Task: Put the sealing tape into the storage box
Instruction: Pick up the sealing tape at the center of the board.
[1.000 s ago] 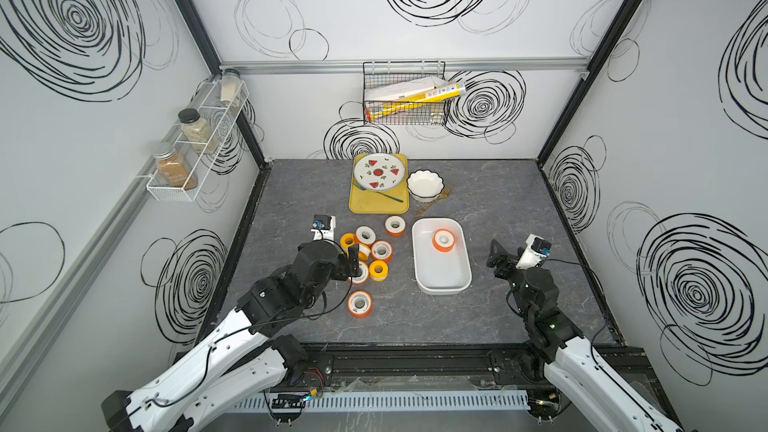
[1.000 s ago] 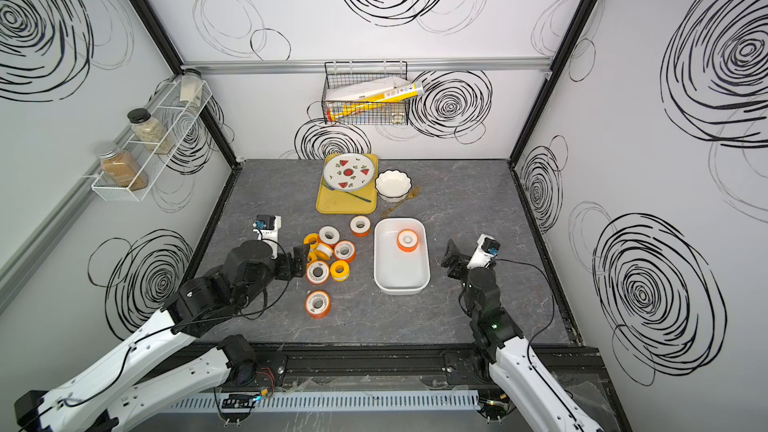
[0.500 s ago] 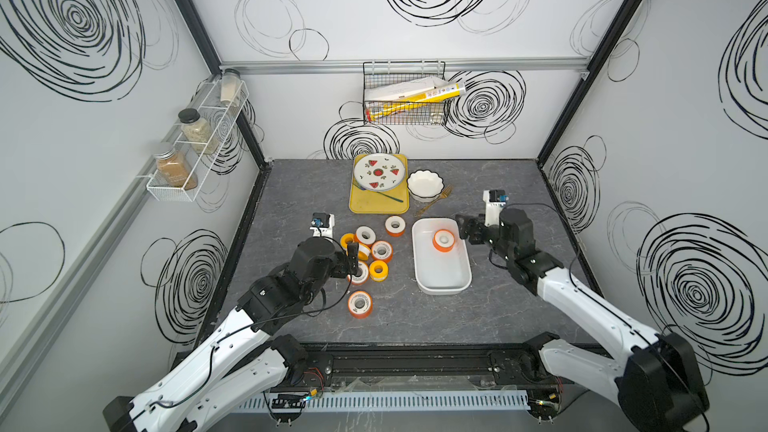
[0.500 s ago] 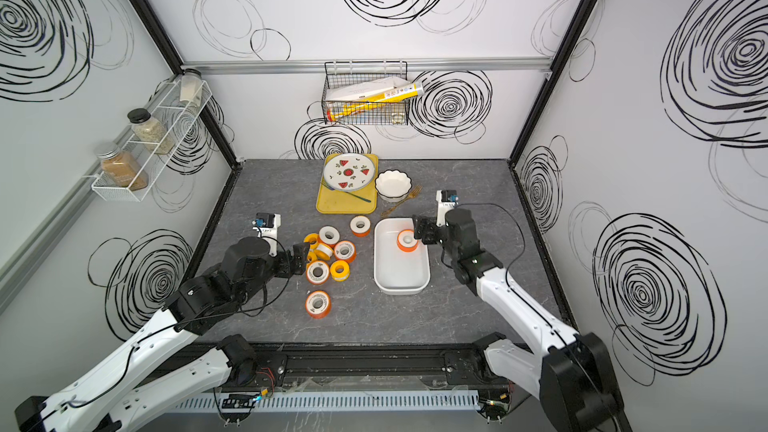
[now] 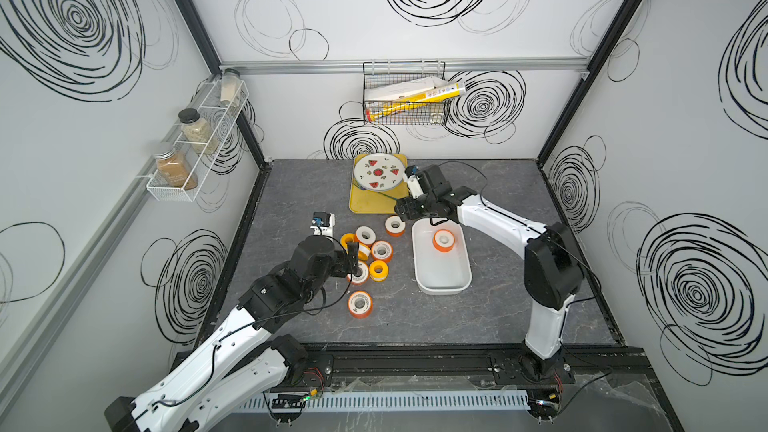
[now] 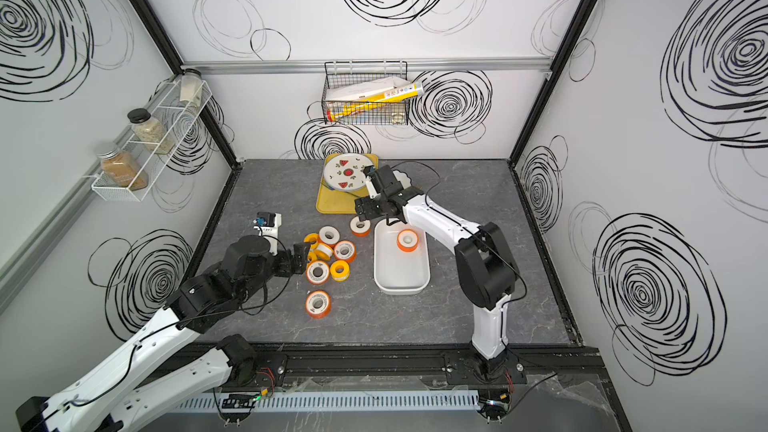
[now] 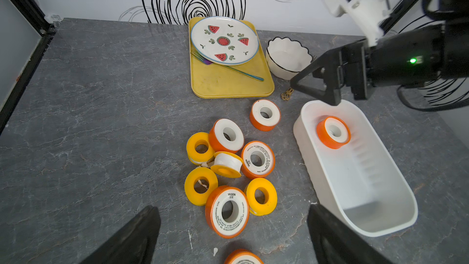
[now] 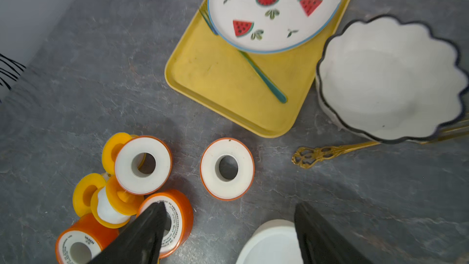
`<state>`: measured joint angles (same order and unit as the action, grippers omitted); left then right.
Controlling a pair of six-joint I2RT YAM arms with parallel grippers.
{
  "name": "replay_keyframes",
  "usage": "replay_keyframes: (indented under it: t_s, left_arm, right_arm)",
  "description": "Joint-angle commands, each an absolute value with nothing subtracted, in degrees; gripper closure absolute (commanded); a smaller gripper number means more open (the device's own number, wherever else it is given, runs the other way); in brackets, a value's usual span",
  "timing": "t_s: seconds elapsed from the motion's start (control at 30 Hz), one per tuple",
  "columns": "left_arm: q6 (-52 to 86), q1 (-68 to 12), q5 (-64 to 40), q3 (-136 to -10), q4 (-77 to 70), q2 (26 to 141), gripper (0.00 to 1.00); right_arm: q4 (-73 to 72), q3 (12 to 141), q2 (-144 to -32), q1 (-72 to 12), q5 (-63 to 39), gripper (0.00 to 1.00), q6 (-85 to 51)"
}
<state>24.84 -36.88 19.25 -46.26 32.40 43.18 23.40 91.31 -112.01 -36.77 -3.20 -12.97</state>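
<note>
A lab test booth (kitchen-dressed): swirl-printed panels point(image 5: 415, 35), black frame point(image 5: 598, 56), spice rack point(image 5: 195, 151), robot rail point(image 5: 415, 363).

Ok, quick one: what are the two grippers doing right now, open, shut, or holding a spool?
Left gripper: open, holding nothing.
Right gripper: open, holding nothing.

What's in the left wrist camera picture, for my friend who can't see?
Orange and yellow tape spools lie on a grey table before the open left claw. One orange spool sits in the white storage box, the right claw near its far end. Behind: a yellow tray, watermelon plate, white bowl.
</note>
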Motion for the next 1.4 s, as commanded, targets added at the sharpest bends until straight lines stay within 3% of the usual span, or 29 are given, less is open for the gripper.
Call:
replay_keyframes:
  t_s: [0.0,0.3,1.0,1.37]
  left_arm:
    - [24.08,-36.26,18.98,-45.7,29.93,43.15,0.03]
    - [23.92,-36.13,18.6,-45.7,29.87,43.85,0.03]
    - [24.06,-35.44,18.11,-45.57,29.7,44.69,0.02]
    - [23.96,-35.07,17.93,-45.54,29.61,44.91,0.02]
  right_arm:
    - [33.68,101.25,-118.2,-37.76,-1.42,0.14,-11.05]
    - [44.14,120.05,-133.44,-38.91,0.06,0.12,-10.2]
    - [46.09,121.73,-138.95,-40.85,2.16,0.06,-8.98]
    - [46.82,122.08,-139.87,-41.13,3.26,0.09,-8.7]
